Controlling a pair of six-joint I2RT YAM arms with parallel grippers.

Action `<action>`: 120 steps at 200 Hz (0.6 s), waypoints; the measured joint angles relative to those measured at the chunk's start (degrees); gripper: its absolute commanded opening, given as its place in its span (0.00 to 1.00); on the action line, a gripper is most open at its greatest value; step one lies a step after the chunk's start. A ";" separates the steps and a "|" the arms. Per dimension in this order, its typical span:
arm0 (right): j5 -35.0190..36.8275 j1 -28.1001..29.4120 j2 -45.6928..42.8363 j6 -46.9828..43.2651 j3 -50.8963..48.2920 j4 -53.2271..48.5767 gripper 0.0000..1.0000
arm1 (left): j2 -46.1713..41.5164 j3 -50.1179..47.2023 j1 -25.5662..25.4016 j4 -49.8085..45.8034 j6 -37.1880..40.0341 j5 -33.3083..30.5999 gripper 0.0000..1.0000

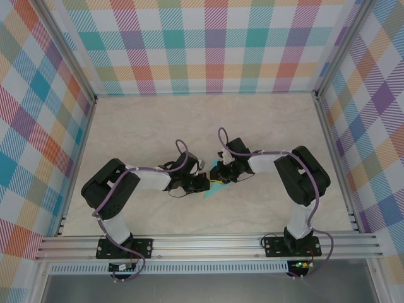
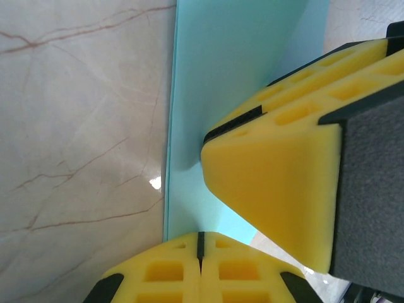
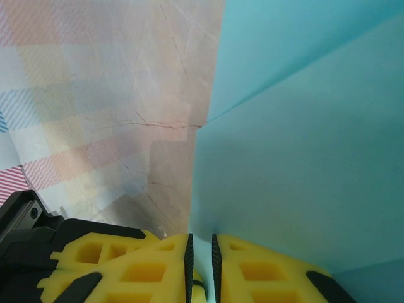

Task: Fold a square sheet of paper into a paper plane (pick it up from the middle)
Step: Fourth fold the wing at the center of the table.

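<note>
**Two grippers, one part-folded sheet: fold in progress**

Item 1, paper plane [image 1: 216, 187]: light cyan paper lying on the marbled table [image 1: 139, 132], just below the middle of the overhead frame, between the two wrists. A pointed tip juts toward the lower left. In the right wrist view it takes up the right half of the frame, and a straight folded edge slants up to the upper right corner, one layer lying over another. The left wrist view shows a long straight left edge lying flat on the table.

Item 2, left gripper [image 2: 201, 268]: bottom centre of its own view. Its yellow pads are pressed together along a thin seam, and the paper's lower edge runs into that seam, so it is judged to be pinched there.

Item 3, right gripper [image 3: 201, 265]: bottom centre of its own view. Its pads are nearly together, with a sliver of cyan between them, not clamped on the paper's edge.

Item 4, foam finger [image 2: 271, 183]: sits over the paper at the right of the left wrist view and probably belongs to the right gripper.

Status, judged: at least one fold is made. The number of folds cannot be told. No finished narrow dart is visible, so further creasing and the lift from the middle remain.
</note>
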 measured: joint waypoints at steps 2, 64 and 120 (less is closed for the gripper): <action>0.02 0.00 0.00 0.00 0.00 0.00 0.19 | -0.02 0.02 0.00 -0.02 0.00 0.02 0.00; 1.75 -0.37 0.00 -0.02 1.33 -2.23 0.20 | 0.11 -0.42 0.02 0.68 0.02 0.04 0.00; -1.09 -4.35 2.01 -0.59 3.19 -2.56 0.20 | 0.87 -0.74 0.00 3.37 0.02 0.26 0.00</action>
